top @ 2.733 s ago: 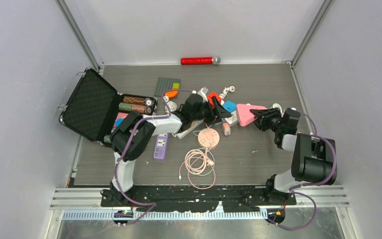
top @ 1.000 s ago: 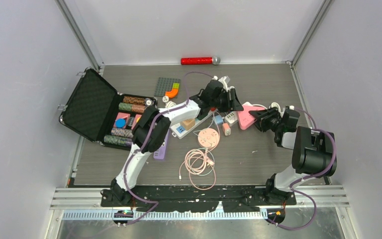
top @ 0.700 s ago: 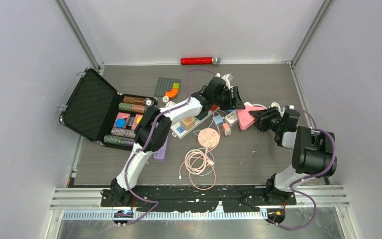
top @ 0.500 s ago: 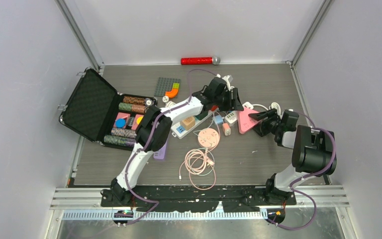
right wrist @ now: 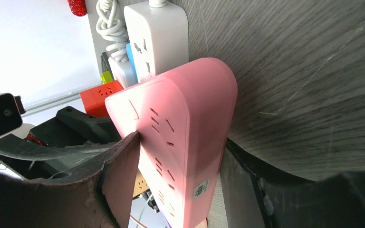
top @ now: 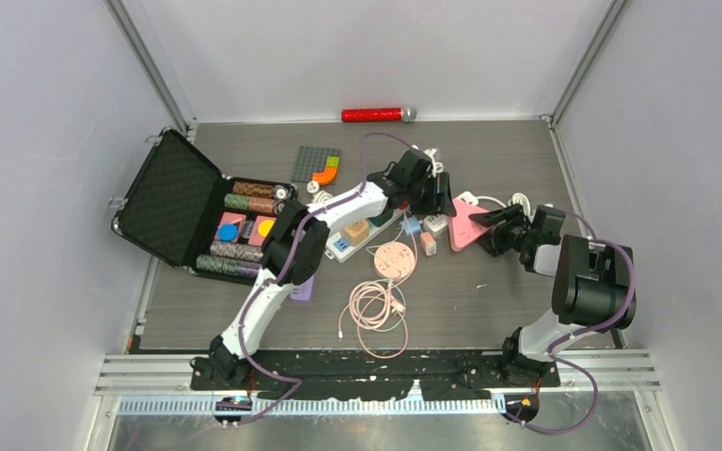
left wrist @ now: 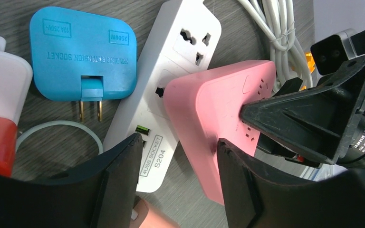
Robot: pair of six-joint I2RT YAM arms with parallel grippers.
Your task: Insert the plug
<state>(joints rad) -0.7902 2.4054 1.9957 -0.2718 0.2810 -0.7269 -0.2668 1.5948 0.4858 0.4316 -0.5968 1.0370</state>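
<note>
Hovering left gripper [left wrist: 177, 142], jaws apart, over white power strip [left wrist: 180, 52]; pink power strip [right wrist: 185, 109] at its 3 o'clock, between right gripper [right wrist: 180, 142] jaws, cannot tell if clamped.

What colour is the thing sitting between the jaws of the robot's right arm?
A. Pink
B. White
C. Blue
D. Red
A: in the right wrist view, the pink power strip fills the space between that arm's two jaws, with its socket slots facing the camera.
</note>
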